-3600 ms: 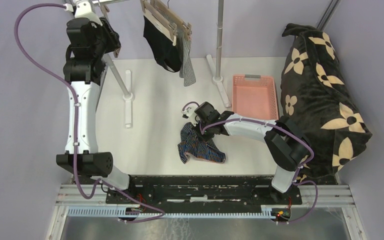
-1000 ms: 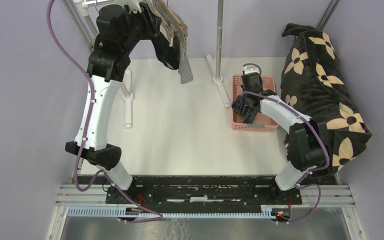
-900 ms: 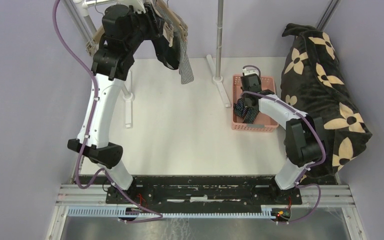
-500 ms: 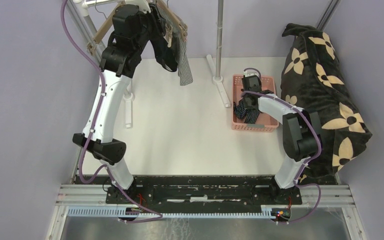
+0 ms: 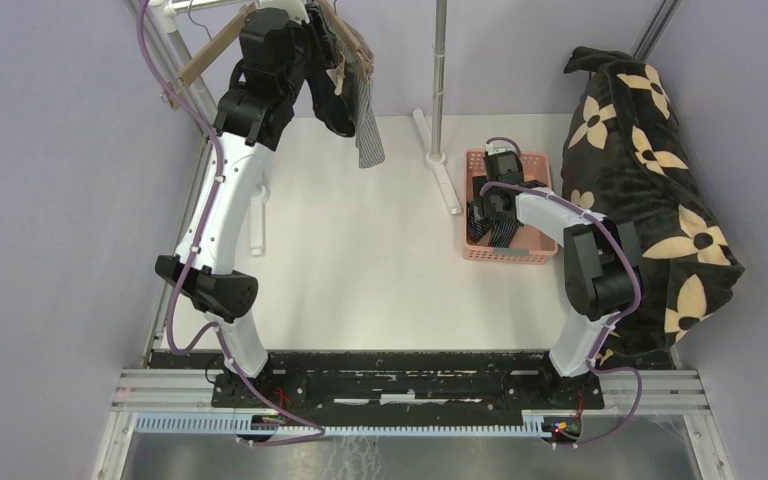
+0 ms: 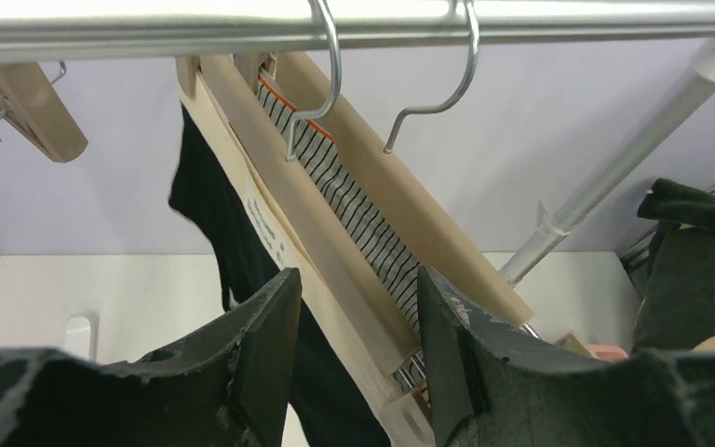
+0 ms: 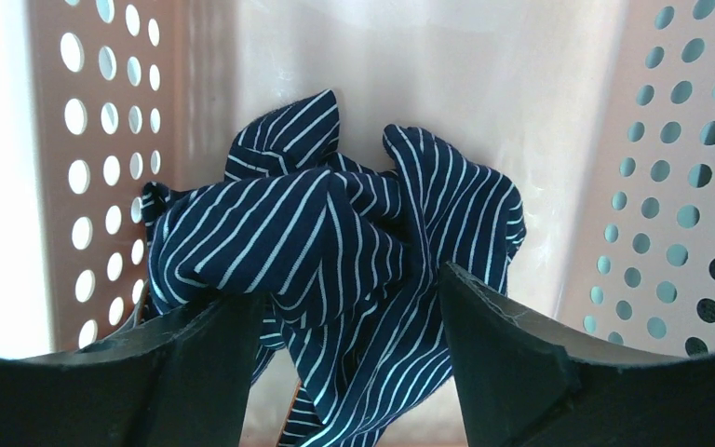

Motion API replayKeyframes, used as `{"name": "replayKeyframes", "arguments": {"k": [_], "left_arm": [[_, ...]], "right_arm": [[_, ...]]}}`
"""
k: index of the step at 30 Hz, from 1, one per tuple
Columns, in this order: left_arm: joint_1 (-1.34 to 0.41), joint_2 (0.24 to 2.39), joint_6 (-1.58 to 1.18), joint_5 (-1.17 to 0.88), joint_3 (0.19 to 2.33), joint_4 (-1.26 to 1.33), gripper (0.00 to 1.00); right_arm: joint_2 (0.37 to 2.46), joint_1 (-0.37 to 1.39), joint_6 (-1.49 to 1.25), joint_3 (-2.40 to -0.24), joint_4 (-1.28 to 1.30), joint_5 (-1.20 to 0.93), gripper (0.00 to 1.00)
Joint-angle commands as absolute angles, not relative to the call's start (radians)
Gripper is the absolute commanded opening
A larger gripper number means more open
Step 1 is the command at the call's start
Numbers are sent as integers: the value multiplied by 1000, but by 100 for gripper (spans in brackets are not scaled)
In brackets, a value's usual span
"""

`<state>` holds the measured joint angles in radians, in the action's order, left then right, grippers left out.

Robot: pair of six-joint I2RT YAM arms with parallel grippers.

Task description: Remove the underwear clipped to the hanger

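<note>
Two wooden clip hangers point(image 6: 312, 237) hang on the rail. One holds black underwear point(image 5: 332, 108) point(image 6: 207, 219) and the other grey-and-white striped underwear point(image 5: 367, 135) point(image 6: 365, 207). My left gripper point(image 5: 325, 62) point(image 6: 354, 291) is open, and its fingers straddle the lower end of the nearer hanger without touching it. The navy striped underwear point(image 5: 495, 226) point(image 7: 335, 233) lies crumpled inside the pink basket point(image 5: 537, 252). My right gripper point(image 5: 490, 200) point(image 7: 344, 289) hangs open over it, with cloth loose between the spread fingers.
A large black blanket with tan flowers point(image 5: 650, 180) is piled at the right. The rack's upright post point(image 5: 439, 70) and white feet point(image 5: 256, 200) stand on the table. An empty wooden hanger point(image 5: 210, 55) hangs at the far left of the rail point(image 6: 354, 26).
My right gripper has opened and let the navy underwear drop into the basket. My left arm has swung right along the rail onto the hangers.
</note>
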<state>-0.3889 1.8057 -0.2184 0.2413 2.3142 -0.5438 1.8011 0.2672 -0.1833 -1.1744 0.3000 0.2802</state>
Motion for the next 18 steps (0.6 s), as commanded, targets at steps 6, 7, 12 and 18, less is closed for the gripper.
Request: {"name": "replayKeyframes", "arguments": {"k": [6, 7, 12, 18], "left_arm": [[-393, 1840, -241, 305, 2356, -500, 53], [-394, 1838, -239, 310, 2356, -502, 51], [-393, 1830, -217, 371, 2352, -510, 49], [-394, 1824, -201, 401, 2347, -492, 33]], "right_arm": [[1795, 265, -202, -1191, 272, 259, 77], [1796, 266, -202, -1192, 272, 259, 77], [1786, 265, -207, -1194, 270, 240, 77], [1782, 265, -216, -1193, 269, 219, 77]]}}
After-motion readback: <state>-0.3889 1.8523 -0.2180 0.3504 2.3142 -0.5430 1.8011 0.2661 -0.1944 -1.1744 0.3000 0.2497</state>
